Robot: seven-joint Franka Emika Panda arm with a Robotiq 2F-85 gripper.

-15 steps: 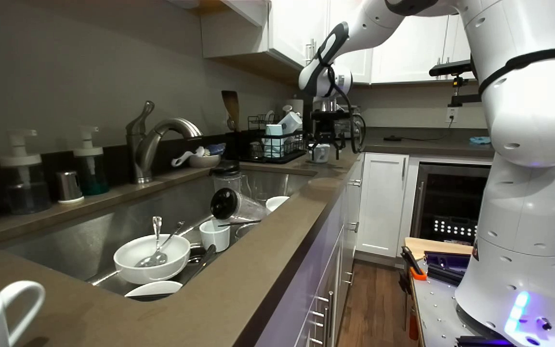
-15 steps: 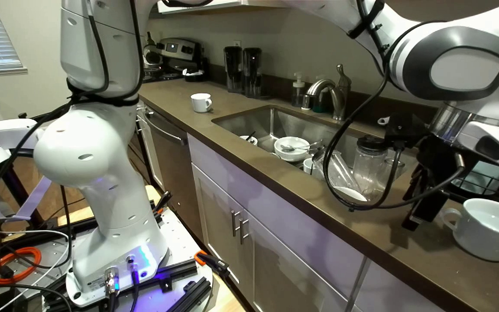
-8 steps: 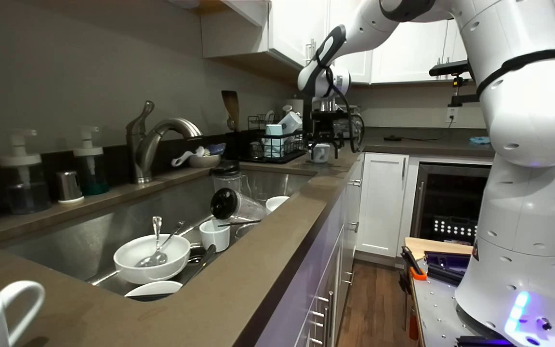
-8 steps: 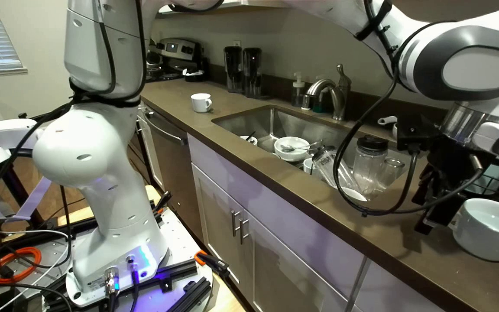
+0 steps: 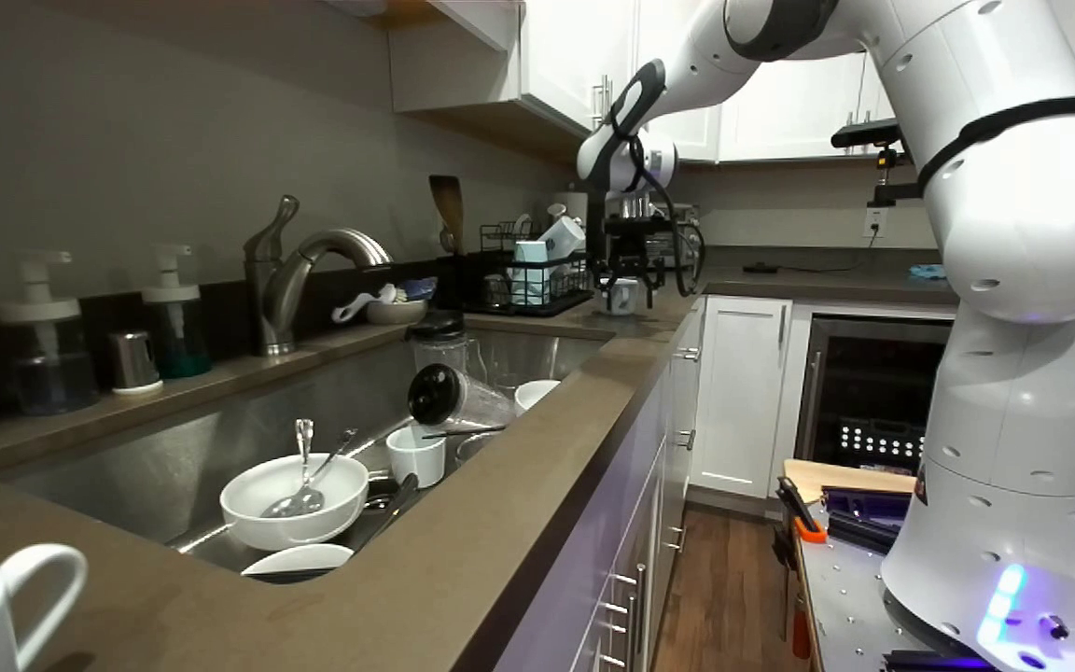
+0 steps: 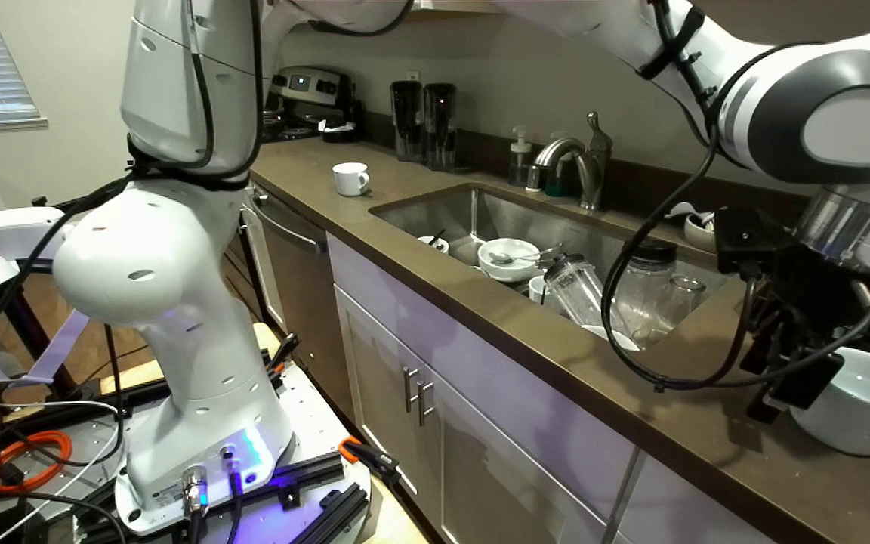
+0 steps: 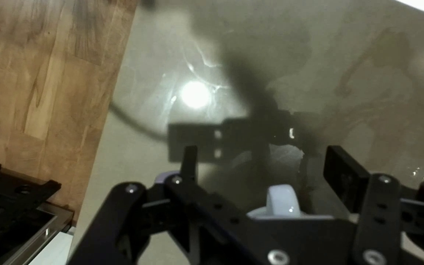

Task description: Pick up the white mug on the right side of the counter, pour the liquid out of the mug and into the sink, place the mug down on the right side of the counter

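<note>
The white mug (image 6: 869,412) stands upright on the right part of the brown counter. It also shows in an exterior view (image 5: 624,299); its handle (image 7: 282,202) points up the picture in the wrist view, and most of its body is hidden behind the gripper. My gripper (image 7: 263,156) is open and empty. The handle lies between the two spread fingers, below the fingertip line in the wrist view. In an exterior view the gripper (image 6: 794,400) covers the mug's handle side; I cannot tell whether it touches. The steel sink (image 6: 454,219) lies to the left.
A black dish rack (image 5: 551,294) stands behind the mug. Another white mug (image 6: 350,180) stands at the sink's far end. The sink holds bowls, cups and clear jars (image 6: 578,291). A faucet (image 6: 590,170) stands behind it. Wet marks (image 7: 285,154) lie on the counter.
My gripper has moved right and slightly down in an exterior view, from beside the mug's handle to in front of it. The mug has not moved. The fingers have stayed open.
</note>
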